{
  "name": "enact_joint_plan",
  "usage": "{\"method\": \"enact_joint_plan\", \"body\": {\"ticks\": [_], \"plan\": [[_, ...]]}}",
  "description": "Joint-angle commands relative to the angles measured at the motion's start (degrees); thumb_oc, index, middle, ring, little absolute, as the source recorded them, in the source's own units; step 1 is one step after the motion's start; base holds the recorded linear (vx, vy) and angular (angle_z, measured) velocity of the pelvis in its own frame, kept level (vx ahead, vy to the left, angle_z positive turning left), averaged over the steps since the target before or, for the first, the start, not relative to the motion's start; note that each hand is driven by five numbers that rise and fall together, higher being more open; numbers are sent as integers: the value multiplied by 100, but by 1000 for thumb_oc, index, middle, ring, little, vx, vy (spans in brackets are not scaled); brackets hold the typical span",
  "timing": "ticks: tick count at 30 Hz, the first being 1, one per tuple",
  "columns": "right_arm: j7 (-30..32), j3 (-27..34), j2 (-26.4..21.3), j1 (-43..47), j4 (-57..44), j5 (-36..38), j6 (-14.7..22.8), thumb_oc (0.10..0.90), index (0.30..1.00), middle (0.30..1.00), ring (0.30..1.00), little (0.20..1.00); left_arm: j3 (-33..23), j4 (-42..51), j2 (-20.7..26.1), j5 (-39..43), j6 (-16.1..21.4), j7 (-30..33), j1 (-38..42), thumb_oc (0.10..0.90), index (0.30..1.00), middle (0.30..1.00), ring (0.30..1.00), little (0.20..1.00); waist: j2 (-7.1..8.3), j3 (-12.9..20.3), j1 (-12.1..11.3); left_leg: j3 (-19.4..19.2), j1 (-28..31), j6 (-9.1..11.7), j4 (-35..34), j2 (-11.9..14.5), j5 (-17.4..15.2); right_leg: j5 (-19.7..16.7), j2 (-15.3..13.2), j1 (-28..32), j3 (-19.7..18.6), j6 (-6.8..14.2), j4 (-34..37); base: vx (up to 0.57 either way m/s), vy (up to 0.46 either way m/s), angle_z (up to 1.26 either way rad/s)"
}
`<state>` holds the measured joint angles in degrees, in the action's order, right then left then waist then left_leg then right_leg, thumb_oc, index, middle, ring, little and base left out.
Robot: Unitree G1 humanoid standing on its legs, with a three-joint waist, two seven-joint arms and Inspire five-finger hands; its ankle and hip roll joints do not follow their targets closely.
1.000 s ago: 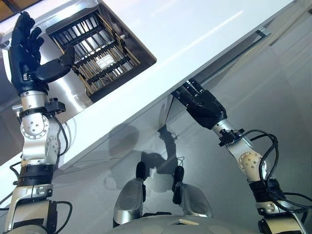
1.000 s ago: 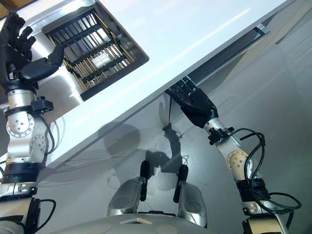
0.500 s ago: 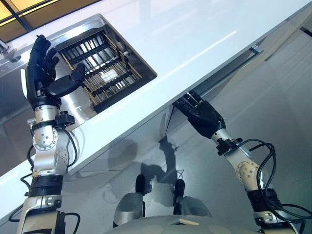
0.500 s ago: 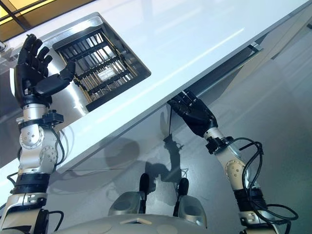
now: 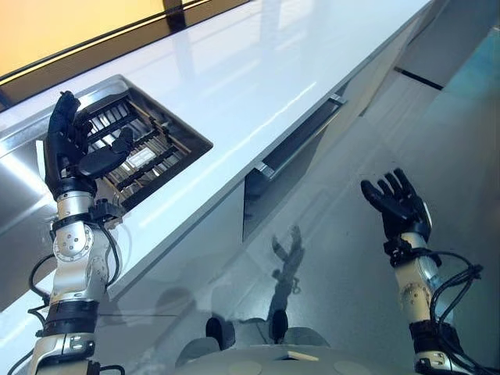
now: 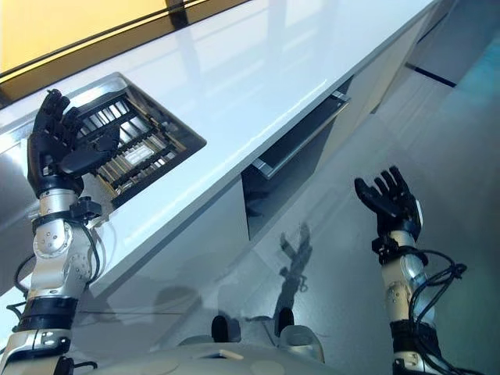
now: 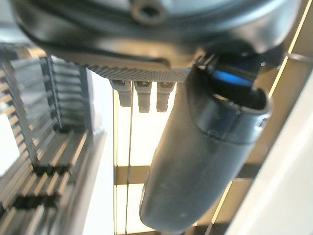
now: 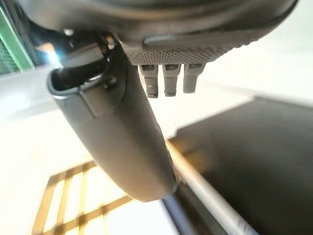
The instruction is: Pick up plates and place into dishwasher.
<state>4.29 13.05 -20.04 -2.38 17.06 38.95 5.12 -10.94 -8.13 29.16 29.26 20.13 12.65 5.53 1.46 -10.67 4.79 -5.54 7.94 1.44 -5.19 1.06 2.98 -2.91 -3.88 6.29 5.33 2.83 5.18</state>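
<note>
A dark wire rack (image 5: 144, 152) lies in the steel sink (image 5: 19, 183) set into the white counter (image 5: 258, 70). My left hand (image 5: 66, 152) is raised beside the rack's near corner, open, fingers straight and thumb (image 7: 205, 147) out, holding nothing. Under the counter a grey front panel with a bar handle (image 5: 301, 139) stands ajar, with a dark gap (image 5: 258, 191) behind it. My right hand (image 5: 398, 205) is up over the floor to the right of that panel, apart from it, open with spread fingers (image 8: 168, 78) and empty.
The glossy grey floor (image 5: 336, 258) spreads below the counter's front. More cabinet fronts (image 5: 375, 70) run along to the far right. A dark window frame (image 5: 117, 31) borders the counter's back edge.
The whole view has shifted. My right hand has come away from the counter's underside edge and now stands off to the right over the floor. The left hand stays by the rack.
</note>
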Motion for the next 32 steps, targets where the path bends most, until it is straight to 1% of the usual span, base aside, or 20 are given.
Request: {"method": "enact_joint_plan", "body": {"ticks": [1,3,5,6,7,10,11,12,15,16,17,20,22,25,26,32], "plan": [[244,186,-486,270,-111,-411,720,800,900,900,900,900,-91,-96,108,-96,557,99,294,800,900,900,900,900,-282,493,1,-66,24,-324,148,-440,-755,723,347,-114,158,99,-548,10,17,-9],[441,195,-546,249,65,-517,578,800,900,900,900,900,-79,-113,141,-45,554,100,311,800,900,900,900,900,-289,499,8,-74,22,-325,146,-446,-755,720,346,-114,142,106,-546,6,22,-4],[541,202,-602,215,458,-746,421,800,900,900,900,900,-69,-130,146,-26,546,83,325,800,900,900,900,900,-285,510,8,-89,27,-325,157,-446,-773,732,343,-117,144,117,-562,0,0,0],[587,186,-644,219,649,-817,244,800,900,900,900,900,-60,-132,165,7,521,67,342,800,900,900,900,900,-283,510,2,-97,30,-330,158,-447,-777,736,342,-119,144,119,-570,0,0,0],[620,170,-661,218,773,-857,167,800,900,900,900,900,-58,-135,175,29,509,51,351,800,900,900,900,900,-280,509,-4,-100,31,-332,162,-448,-782,739,342,-121,142,119,-578,0,0,0],[532,15,-711,174,1685,-1090,-182,800,900,900,900,900,-8,-129,195,91,463,14,380,800,900,900,900,900,-260,507,-38,-105,44,-340,163,-448,-792,743,340,-115,150,116,-593,0,0,0],[523,-16,-705,162,1799,-1130,-244,800,900,900,900,900,-4,-121,195,101,457,9,380,800,900,900,900,900,-258,504,-44,-103,47,-341,162,-448,-790,742,341,-114,152,114,-596,0,0,0],[440,-93,-656,133,2114,-1249,-435,800,900,900,900,900,13,-80,183,116,430,11,373,800,900,900,900,900,-249,502,-60,-100,48,-343,171,-449,-799,747,340,-114,150,114,-608,0,0,0],[162,-237,-582,121,2720,-1477,-592,800,900,900,900,900,55,-22,163,131,346,21,415,800,900,900,900,900,-242,499,-104,-78,48,-358,182,-449,-812,762,338,-111,155,110,-628,0,0,0],[-92,-343,-500,99,3161,-1585,-518,800,900,900,900,900,86,-8,156,156,319,-1,442,800,900,900,900,900,-241,500,-135,-58,54,-369,176,-448,-817,772,340,-112,161,107,-641,0,0,0],[-161,-360,-482,101,3229,-1583,-540,800,900,900,900,900,93,-2,156,162,311,-5,448,800,900,900,900,900,-239,499,-140,-53,57,-372,174,-449,-820,776,340,-111,164,107,-644,0,0,0],[-596,-453,-328,80,3857,-1508,-638,800,900,900,900,900,111,56,132,205,252,-57,481,800,900,900,900,900,-241,514,-196,-8,58,-378,157,-449,-817,796,340,-108,184,106,-657,0,0,0],[-725,-472,-244,56,4219,-1265,-614,800,900,900,900,900,154,106,119,230,200,-84,520,800,900,900,900,900,-244,528,-233,35,59,-379,164,-451,-824,809,338,-101,202,110,-668,0,0,0],[-788,-496,-97,9,4479,-1079,-592,800,900,900,900,900,189,161,100,218,176,-79,560,800,900,900,900,900,-257,541,-263,78,57,-388,148,-452,-822,823,338,-103,222,112,-679,-3,-6,1],[-903,-552,3,-31,4575,-1120,-611,800,900,900,900,900,201,199,59,199,161,-67,588,800,900,900,900,900,-268,549,-270,106,58,-391,126,-457,-814,831,344,-110,231,109,-686,-9,-9,4],[-1064,-820,215,-133,4647,-1244,-692,800,900,900,900,900,213,286,-24,274,154,-44,588,800,900,900,900,900,-298,552,-283,172,57,-396,107,-473,-801,866,345,-111,254,101,-717,-15,1,5]]}}
